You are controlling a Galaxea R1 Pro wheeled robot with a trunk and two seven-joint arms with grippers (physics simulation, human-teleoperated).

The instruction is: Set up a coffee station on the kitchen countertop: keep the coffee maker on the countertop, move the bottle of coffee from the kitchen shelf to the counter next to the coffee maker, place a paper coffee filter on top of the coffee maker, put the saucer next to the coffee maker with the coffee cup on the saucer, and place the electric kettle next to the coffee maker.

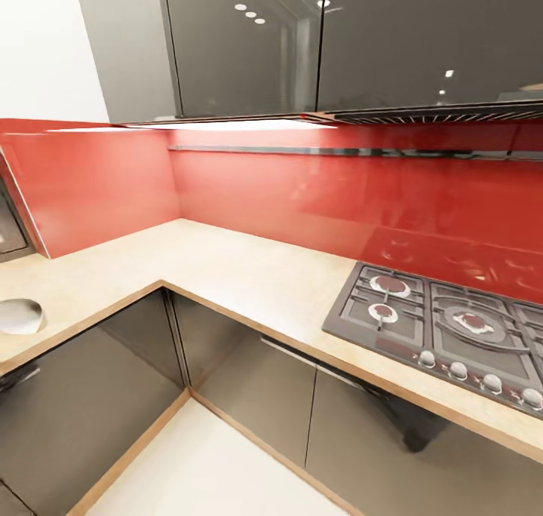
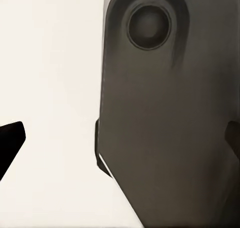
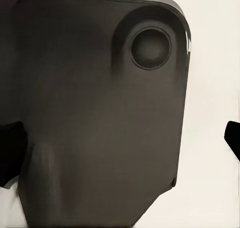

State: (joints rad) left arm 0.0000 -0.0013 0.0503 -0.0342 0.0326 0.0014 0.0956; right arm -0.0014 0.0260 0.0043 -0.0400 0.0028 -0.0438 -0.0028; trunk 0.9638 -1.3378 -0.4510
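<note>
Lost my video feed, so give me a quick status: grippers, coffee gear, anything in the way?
Both grippers apparently empty, fingertips spread wide at the wrist views' edges. Head camera faces a corner countertop with gas hob. Pale rounded object at counter's left edge, unidentifiable.

The countertop (image 1: pixel 226 267) is pale beige with a faint speckle and a light wood-toned edge. The wall panel (image 1: pixel 317 191) behind it is glossy red. The upper cabinets (image 1: pixel 249 41) and lower cabinet doors (image 1: pixel 256 395) are dark glossy grey. The stove (image 1: pixel 445 327) is dark grey with red-brown burner centres and silver knobs (image 1: pixel 460 370). The floor (image 1: pixel 204 471) is cream. A grey-white rounded object (image 1: pixel 20 315) sits at the countertop's left edge.

In both wrist views a dark grey robot part (image 2: pixel 165 113) shows against cream.
</note>
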